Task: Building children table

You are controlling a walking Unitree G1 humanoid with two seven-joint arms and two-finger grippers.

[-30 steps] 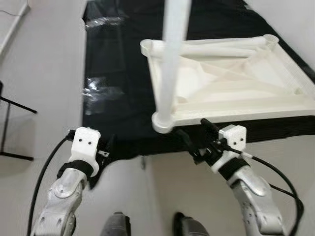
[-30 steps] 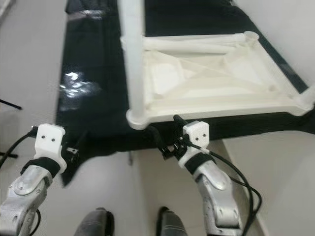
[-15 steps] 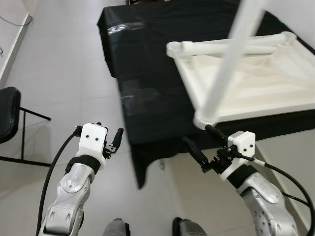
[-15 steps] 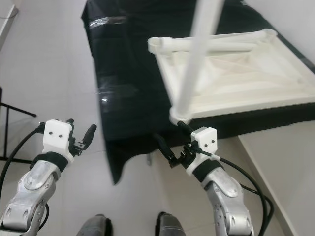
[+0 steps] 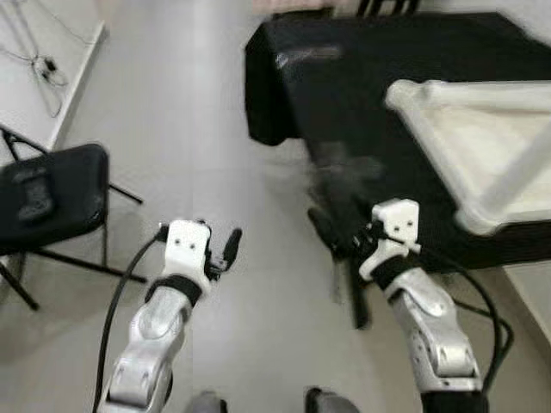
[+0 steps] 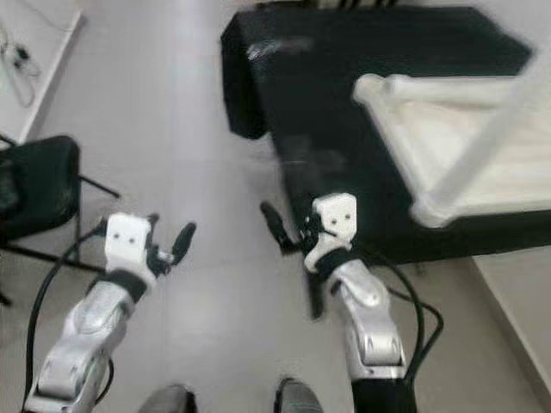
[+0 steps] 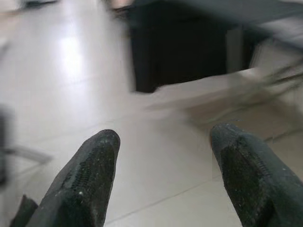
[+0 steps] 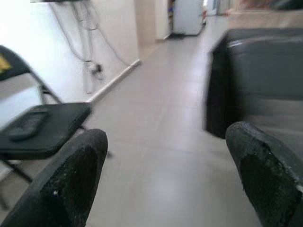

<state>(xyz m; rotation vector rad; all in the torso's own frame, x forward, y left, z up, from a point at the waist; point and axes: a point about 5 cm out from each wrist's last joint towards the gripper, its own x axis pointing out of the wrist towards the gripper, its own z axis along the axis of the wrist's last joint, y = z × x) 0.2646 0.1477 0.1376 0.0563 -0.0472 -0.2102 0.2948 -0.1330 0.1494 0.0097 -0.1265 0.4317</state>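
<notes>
A pale grey tiled floor (image 5: 181,155) with a soft sheen runs from near to far. On the left stands 1 black folding chair (image 5: 52,194) with thin metal legs, a small dark object lying on its seat. Far left, thin cables (image 5: 39,60) trail along a white wall and its baseboard. On the right sits a low table draped in glossy black cloth (image 5: 344,77), catching blurred highlights.

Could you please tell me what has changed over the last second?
The camera swung left: the white table on the black cloth slid to the right and a chair came into view. Left gripper and right gripper remain open, empty, the left over the floor, the right at the edge of the black cloth.
</notes>
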